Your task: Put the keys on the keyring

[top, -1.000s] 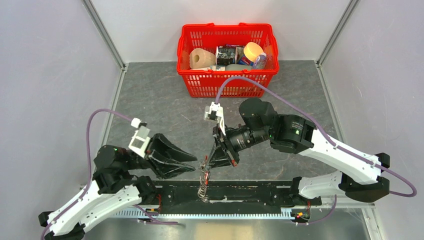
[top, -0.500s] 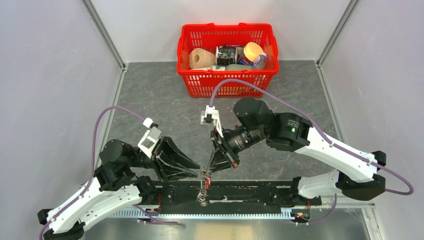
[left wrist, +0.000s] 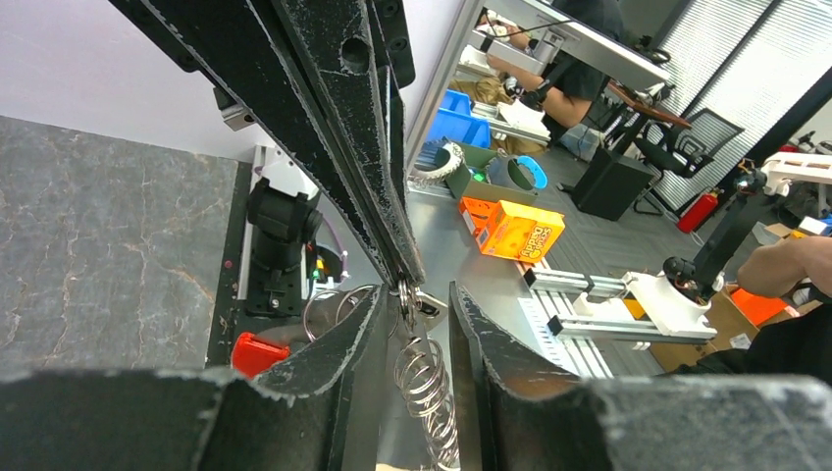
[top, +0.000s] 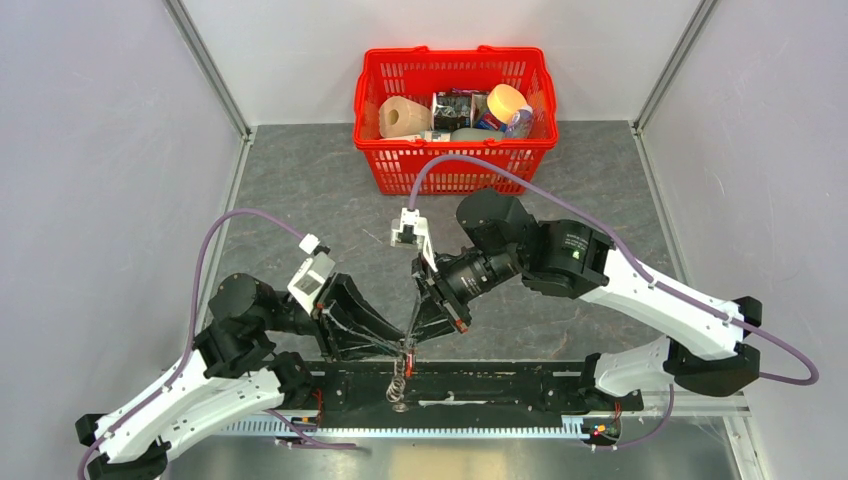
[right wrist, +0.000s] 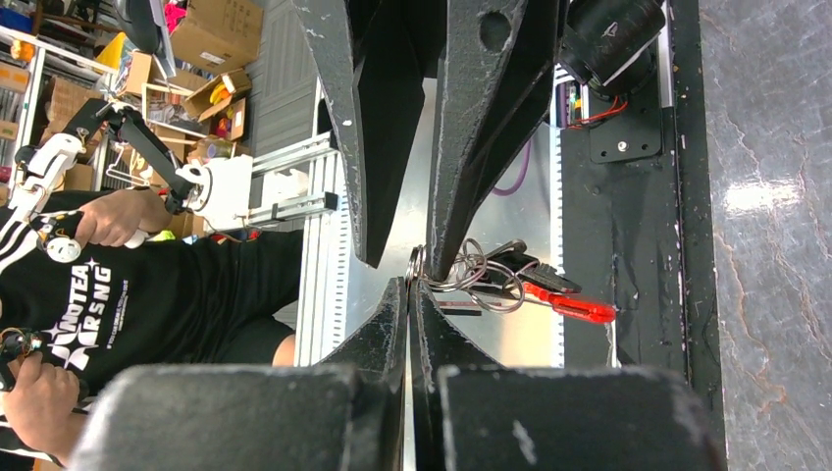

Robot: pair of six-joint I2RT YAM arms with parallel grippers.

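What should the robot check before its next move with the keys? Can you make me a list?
1. Right gripper shut on the keyring: ok.
2. Left gripper open around the coil: ok.
3. Left gripper has a hold on something: not ok.
4. Keyring hangs well away from the red basket: ok.
5. Key on the ring: cannot tell, too small to make out.

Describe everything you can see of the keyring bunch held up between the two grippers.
The keyring is a bunch of silvery wire rings with a bright red strap and a dangling silvery coil. It hangs over the black base plate, one ring pinched in the shut right gripper; the left gripper flanks the coil, jaws apart.
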